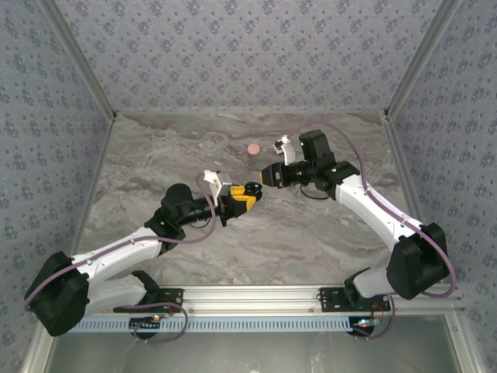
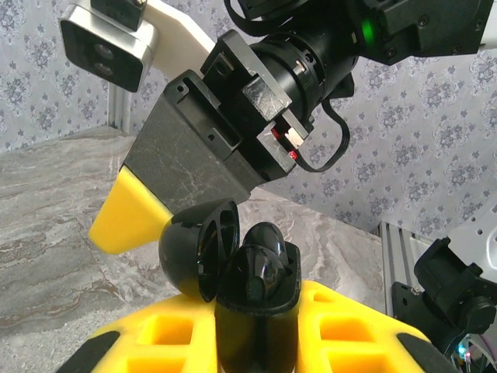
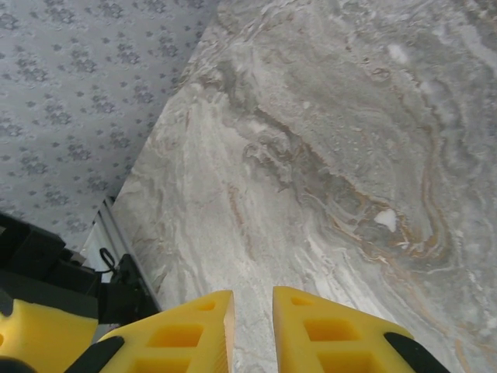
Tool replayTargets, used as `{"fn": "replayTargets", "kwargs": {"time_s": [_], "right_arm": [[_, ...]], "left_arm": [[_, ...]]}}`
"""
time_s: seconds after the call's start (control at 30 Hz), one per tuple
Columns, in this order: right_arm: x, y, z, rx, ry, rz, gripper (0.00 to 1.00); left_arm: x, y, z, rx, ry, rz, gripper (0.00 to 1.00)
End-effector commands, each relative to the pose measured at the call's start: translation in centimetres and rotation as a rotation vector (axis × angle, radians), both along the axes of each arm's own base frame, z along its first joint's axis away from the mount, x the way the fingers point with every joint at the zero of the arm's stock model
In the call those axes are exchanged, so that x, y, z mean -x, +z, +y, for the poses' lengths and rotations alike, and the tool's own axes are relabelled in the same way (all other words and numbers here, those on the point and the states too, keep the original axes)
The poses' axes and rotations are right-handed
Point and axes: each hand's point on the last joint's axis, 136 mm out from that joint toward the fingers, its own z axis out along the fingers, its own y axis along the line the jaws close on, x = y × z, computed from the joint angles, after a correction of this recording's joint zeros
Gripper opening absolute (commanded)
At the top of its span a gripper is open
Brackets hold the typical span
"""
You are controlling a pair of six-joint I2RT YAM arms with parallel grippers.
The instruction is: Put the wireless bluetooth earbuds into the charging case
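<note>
My left gripper (image 2: 256, 330) is shut on the black charging case (image 2: 256, 311), holding it upright between its yellow fingers above the table. The case's lid (image 2: 194, 249) hangs open to the left. A glossy black earbud (image 2: 260, 272) sits in the case's mouth, with a second rounded black shape (image 2: 272, 233) right behind it. In the top view the left gripper (image 1: 242, 195) and case (image 1: 252, 188) are at mid-table, and my right gripper (image 1: 268, 176) is just beyond them. One of its yellow fingertips (image 2: 128, 221) hovers beside the lid. The right gripper (image 3: 252, 307) has a narrow gap with nothing in it.
A small round pink piece (image 1: 254, 148) lies on the marble table (image 1: 155, 148) behind both grippers. Patterned walls close in the back and sides. An aluminium rail (image 1: 256, 295) runs along the near edge.
</note>
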Motion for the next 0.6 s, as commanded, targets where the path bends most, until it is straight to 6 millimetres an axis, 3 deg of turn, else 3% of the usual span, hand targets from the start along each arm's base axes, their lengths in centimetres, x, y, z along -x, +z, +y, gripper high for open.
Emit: {"fn": "replayTargets", "kwargs": {"time_s": [0.0,0.57], "right_arm": [[0.7,0.4,0.5,-0.051,0.054,0.014,0.21],[2.7,2.1,1.6,-0.115,0.15,0.005,0.19]], "left_arm": [[0.5,3.1,-0.5,0.062,-0.036,-0.086,0.21],[-1.6,1.1,-0.4,0.025,0.068,-0.009,0.21]]}}
